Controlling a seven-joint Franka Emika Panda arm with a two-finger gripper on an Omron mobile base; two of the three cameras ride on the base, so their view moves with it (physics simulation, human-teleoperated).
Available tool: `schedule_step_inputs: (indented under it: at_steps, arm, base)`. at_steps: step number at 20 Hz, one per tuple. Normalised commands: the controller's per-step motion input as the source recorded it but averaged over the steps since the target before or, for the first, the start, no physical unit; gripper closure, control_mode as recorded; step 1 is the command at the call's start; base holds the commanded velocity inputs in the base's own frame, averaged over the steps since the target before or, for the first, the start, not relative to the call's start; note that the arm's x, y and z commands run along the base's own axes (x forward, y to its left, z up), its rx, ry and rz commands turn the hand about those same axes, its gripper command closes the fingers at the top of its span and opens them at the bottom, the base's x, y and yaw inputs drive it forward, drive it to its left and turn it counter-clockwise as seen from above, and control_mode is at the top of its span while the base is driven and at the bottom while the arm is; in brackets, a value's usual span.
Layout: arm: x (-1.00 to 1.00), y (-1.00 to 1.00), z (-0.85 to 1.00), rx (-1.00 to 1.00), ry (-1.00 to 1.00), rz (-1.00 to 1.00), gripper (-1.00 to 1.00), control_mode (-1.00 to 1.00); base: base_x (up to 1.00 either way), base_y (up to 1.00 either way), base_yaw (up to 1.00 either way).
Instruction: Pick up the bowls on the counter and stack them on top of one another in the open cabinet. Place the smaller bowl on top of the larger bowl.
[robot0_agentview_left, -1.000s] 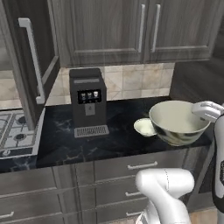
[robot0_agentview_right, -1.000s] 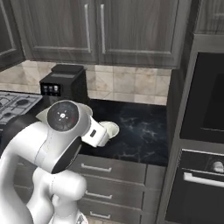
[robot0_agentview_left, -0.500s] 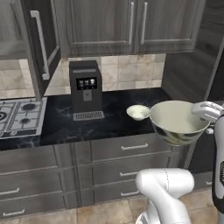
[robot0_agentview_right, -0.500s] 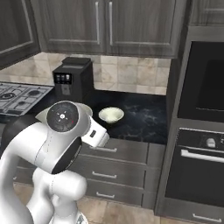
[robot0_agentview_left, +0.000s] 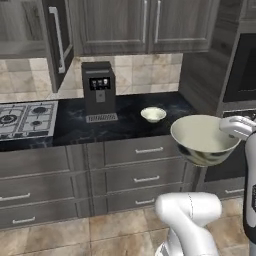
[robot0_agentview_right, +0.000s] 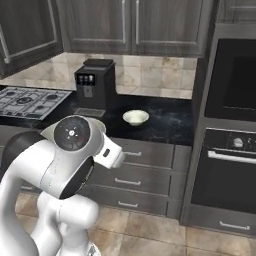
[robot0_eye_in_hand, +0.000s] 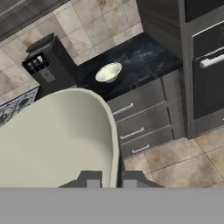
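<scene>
Gripping the rim of the larger bowl (robot0_agentview_left: 204, 138), fingers (robot0_eye_in_hand: 89, 179) closed on either side of its thin wall, as seen in the hand view where the rim runs down between the two dark tips. Held in the air off the front edge of the counter (robot0_agentview_left: 125, 122), out over the drawers (robot0_agentview_left: 145, 175) and tiled floor (robot0_agentview_left: 100, 232), mouth up and slightly tilted, pale inside showing, mottled dark outside at the lower edge. Gripper (robot0_agentview_left: 235, 126) clamped at the bowl's right rim in the left base view.

Sitting upright on the counter near its right end, well apart from the held bowl: the smaller bowl (robot0_agentview_left: 153, 114), plain cream, just right of the black coffee machine (robot0_agentview_left: 98, 91). Same small bowl seen from the other side (robot0_agentview_right: 135, 117) and from the hand (robot0_eye_in_hand: 108, 72), roughly mid-depth on the black top.

Standing at the counter's left end, the gas hob (robot0_agentview_left: 25, 120). Hanging above the hob, the open cabinet (robot0_agentview_left: 30, 30), door (robot0_agentview_left: 59, 42) swung out with its long silver handle facing the room. Filling the tall unit to the right of the counter, an oven (robot0_agentview_right: 232, 170).
</scene>
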Motion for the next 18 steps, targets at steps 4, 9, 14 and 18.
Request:
schedule_step_inputs:
  at_steps: [4, 9, 14, 18]
  arm:
    - [0.0, 0.0, 0.0, 0.0, 0.0, 0.0, 1.0, 1.0]
    - [0.0, 0.0, 0.0, 0.0, 0.0, 0.0, 1.0, 1.0]
    - [0.0, 0.0, 0.0, 0.0, 0.0, 0.0, 1.0, 1.0]
    - [0.0, 0.0, 0.0, 0.0, 0.0, 0.0, 1.0, 1.0]
  base:
    - [-0.29, 0.62, 0.0]
    - [-0.17, 0.62, 0.0]
    - [-0.16, 0.62, 0.0]
    - [-0.16, 0.62, 0.0]
